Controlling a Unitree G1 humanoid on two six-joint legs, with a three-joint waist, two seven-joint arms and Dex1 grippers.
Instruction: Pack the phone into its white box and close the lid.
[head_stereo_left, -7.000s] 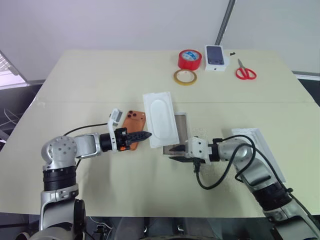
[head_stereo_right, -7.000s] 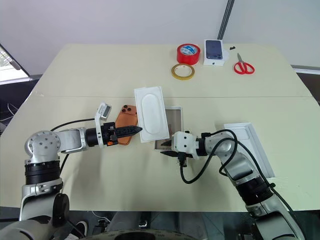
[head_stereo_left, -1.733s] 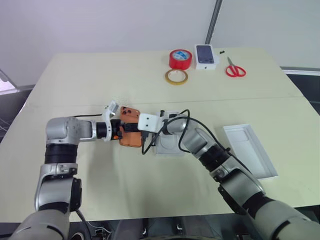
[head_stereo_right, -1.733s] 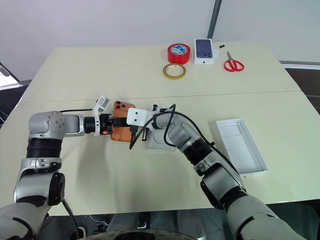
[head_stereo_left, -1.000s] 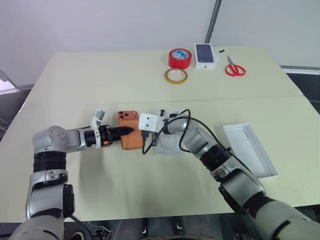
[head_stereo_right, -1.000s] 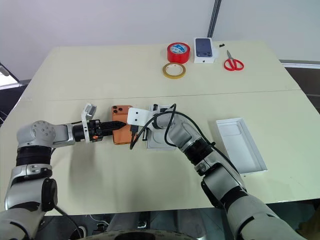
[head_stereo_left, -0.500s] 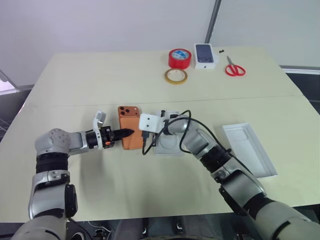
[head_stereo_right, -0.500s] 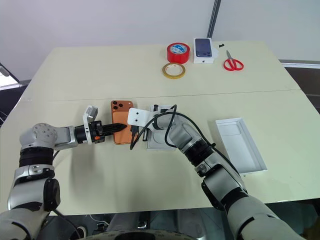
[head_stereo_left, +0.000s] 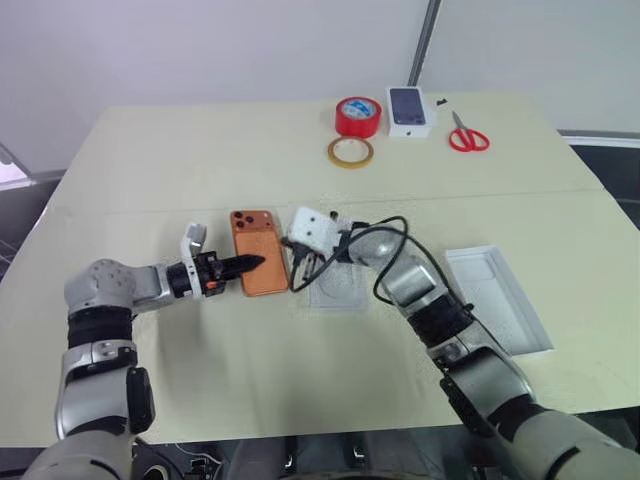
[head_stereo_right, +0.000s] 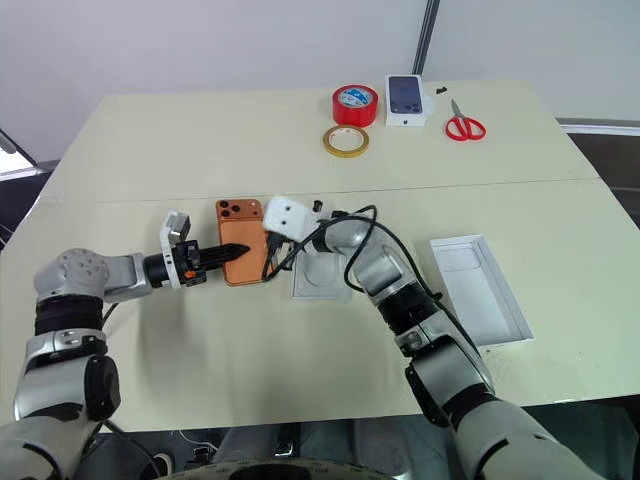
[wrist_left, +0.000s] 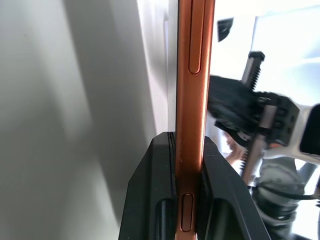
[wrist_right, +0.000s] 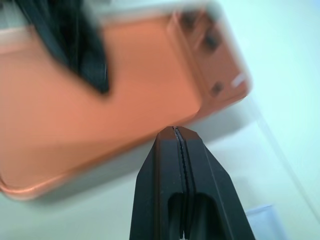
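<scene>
The phone (head_stereo_left: 259, 264) sits clamped in the left end effector (head_stereo_left: 252, 265).

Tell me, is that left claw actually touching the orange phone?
Touching. The left wrist view shows the left claw with both black fingers pressed flat against the two faces of the phone, its thin copper edge clamped between them.
</scene>
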